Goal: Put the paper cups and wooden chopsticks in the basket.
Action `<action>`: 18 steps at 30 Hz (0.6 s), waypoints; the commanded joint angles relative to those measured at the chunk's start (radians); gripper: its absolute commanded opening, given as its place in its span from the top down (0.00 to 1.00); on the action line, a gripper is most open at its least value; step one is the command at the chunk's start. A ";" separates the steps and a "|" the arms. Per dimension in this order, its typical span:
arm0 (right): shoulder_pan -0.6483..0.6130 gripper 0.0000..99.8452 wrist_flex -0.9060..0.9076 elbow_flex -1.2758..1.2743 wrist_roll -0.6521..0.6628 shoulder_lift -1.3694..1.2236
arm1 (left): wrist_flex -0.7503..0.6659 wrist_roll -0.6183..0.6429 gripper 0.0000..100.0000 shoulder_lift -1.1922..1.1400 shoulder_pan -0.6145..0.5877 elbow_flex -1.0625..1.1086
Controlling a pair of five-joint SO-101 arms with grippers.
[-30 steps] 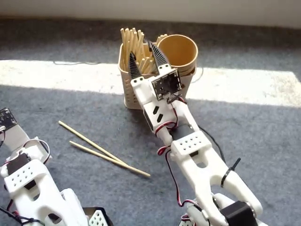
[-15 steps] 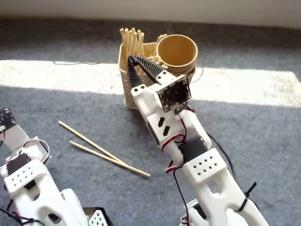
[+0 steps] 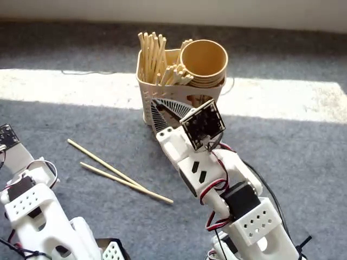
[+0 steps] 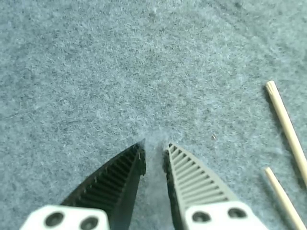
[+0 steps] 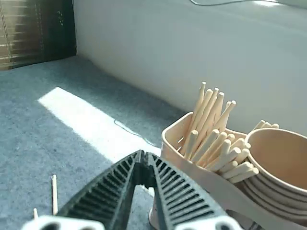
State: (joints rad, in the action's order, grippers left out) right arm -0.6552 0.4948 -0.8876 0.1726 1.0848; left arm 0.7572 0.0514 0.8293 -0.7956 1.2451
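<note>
A cream basket [image 3: 162,89] stands on the grey carpet holding several wooden chopsticks [image 3: 154,57] and stacked paper cups [image 3: 204,60]. My right gripper [image 3: 161,110] is shut and empty, high by the basket's near wall. Its wrist view has the gripper [image 5: 144,165] before the basket [image 5: 184,153], chopsticks [image 5: 208,127] and cups [image 5: 278,155]. Two loose chopsticks [image 3: 116,170] lie on the carpet to the basket's front left. My left gripper [image 4: 154,152] hovers over bare carpet, open by a narrow gap, with the two chopstick ends [image 4: 285,124] off to its side.
The left arm [image 3: 30,203] sits at the near left corner, the right arm [image 3: 238,200] runs from the near edge up to the basket. A sunlit strip [image 3: 282,97] crosses the carpet behind. A pale wall [image 5: 192,57] rises beyond the basket.
The right gripper was open above the basket among the chopsticks; it has shut and drawn back to the basket's near wall. The left arm has not moved.
</note>
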 commanded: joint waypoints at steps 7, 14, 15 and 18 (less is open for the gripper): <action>-0.085 0.99 0.159 -0.116 0.176 0.022 | -0.014 0.006 0.93 0.015 -0.005 -0.025; -0.087 0.99 0.157 -0.297 0.178 0.028 | -0.012 0.006 0.93 0.016 0.010 -0.031; -0.084 0.99 0.157 -0.315 0.176 0.028 | -0.011 0.006 0.93 0.016 0.024 -0.035; -0.041 0.99 0.154 -0.371 0.173 0.028 | -0.008 0.006 0.90 0.018 0.059 -0.064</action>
State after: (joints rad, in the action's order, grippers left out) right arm -0.7319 0.6467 -1.2359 0.3383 1.0925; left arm 0.7572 0.0514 0.8293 -0.7787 1.2451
